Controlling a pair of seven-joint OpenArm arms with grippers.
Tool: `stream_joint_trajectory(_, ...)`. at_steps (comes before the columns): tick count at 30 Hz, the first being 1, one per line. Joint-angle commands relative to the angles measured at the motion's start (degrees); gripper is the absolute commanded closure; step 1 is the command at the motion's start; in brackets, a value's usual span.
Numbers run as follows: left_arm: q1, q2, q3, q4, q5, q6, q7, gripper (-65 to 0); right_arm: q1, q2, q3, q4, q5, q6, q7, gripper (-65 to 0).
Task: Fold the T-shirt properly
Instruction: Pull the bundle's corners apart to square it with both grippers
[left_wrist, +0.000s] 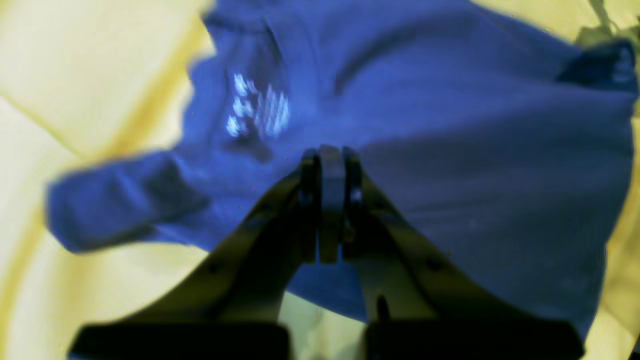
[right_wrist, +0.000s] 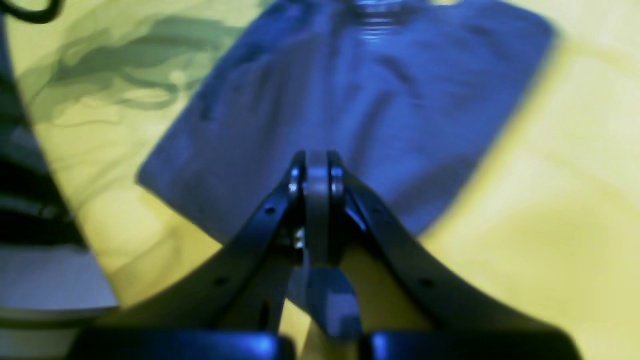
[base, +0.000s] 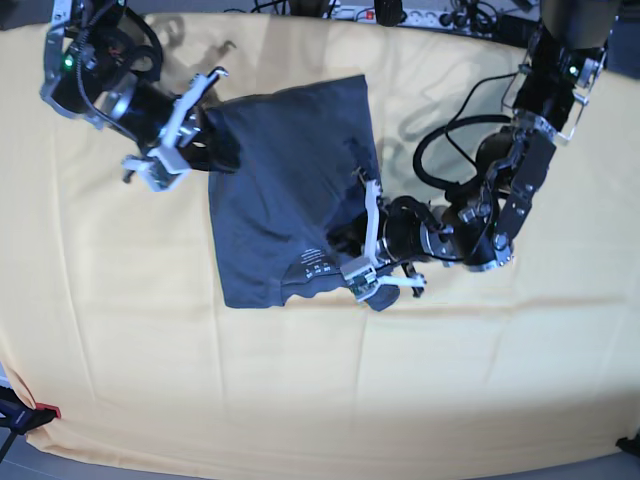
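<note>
- Broadly, the large pale yellow cloth-covered surface (base: 120, 380) is seen spread under everything, creased in shallow ridges, with bare room all round the garment; only a strip of cables and a power strip (base: 400, 12) along its far edge, and a small red-and-black object at the near left corner, hint at the room beyond, of which nothing else can be told.
- Next, the dark slate-blue short-sleeved cotton T-shirt (base: 280, 200) is found near the middle of the surface, already doubled into a rough upright panel, its white printed neck label (base: 318, 267) showing at the near edge and one sleeve (left_wrist: 120, 200) sticking out sideways in the left wrist view.
- The step in hand is judged to be a move above the cloth, made by both arms with empty jaws.
- The black right gripper (base: 205, 135) is seen at the far left corner of the T-shirt, jaws pressed together; no cloth is judged to be pinched there.
- The black left gripper (base: 372, 280) is seen at the near right edge beside the label, jaws likewise pressed together, a tail of blue fabric lying on the surface below them.
- For a clean fold, both edges should be pinched, lifted only just off the surface, moved at a matched pace, and laid so the hems meet squarely.
- Slack should be kept low, so that the stray sleeve is not dragged outward, and wrinkles should be smoothed before release.
</note>
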Motion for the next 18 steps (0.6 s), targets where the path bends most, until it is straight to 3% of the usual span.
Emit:
stream_joint_trajectory(1, -0.28, 0.11, -0.55, 0.79, 0.02, -0.22, -1.99, 0.0, 0.37, 0.59, -0.79, -0.74, -0.79, 0.06, 0.85, 0.0)
stream_joint_trajectory(8, 8.39, -0.42, -0.55, 0.74, 13.84, 3.3, -4.5, 0.0, 0.66, 0.63, -2.67, -9.03, -9.33, -0.31, 0.11, 0.0)
stream_joint_trajectory(12, 11.56, -0.61, -0.55, 0.76, 19.78, 6.45, -4.2, 0.0, 0.35, 0.79, 0.26, -9.01, -12.59, -4.92, -2.84, 0.0)
stream_joint_trajectory(18, 10.93, -1.36, -0.66, 1.86, 30.1, 11.54, 4.87, 0.0, -0.42, 0.76, 3.1, -8.98, -11.13, -6.29, -4.17, 0.0)
